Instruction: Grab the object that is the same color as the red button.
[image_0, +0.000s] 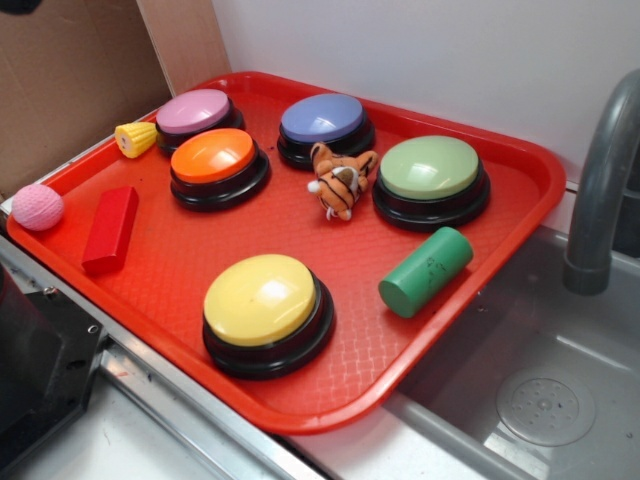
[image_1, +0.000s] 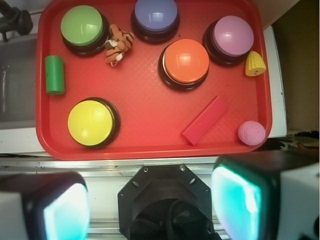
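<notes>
Exterior view: red block (image_0: 110, 229) is lying flat on the red tray (image_0: 520, 165), near its left edge, w/ bare tray floor on its right side. Pink ball (image_0: 38, 207) is sitting on the left rim, just beside the block. Orange button (image_0: 216, 165) is sitting right of and beyond the block, yellow button (image_0: 265, 308) near the front rim. Green cylinder (image_0: 425, 271) is lying near the right rim.

Wrist view: hand (image_1: 150, 200) is hanging spread open, nothing betw. its fingers (image_1: 240, 197), over the metal desk (image_1: 125, 165) edge, apart from the tray. Block is lying diagonally near the tray's bottom rim, betw. orange button and ball, touching neither. Yellow corn toy (image_1: 255, 64) is sitting by the right rim.
</notes>
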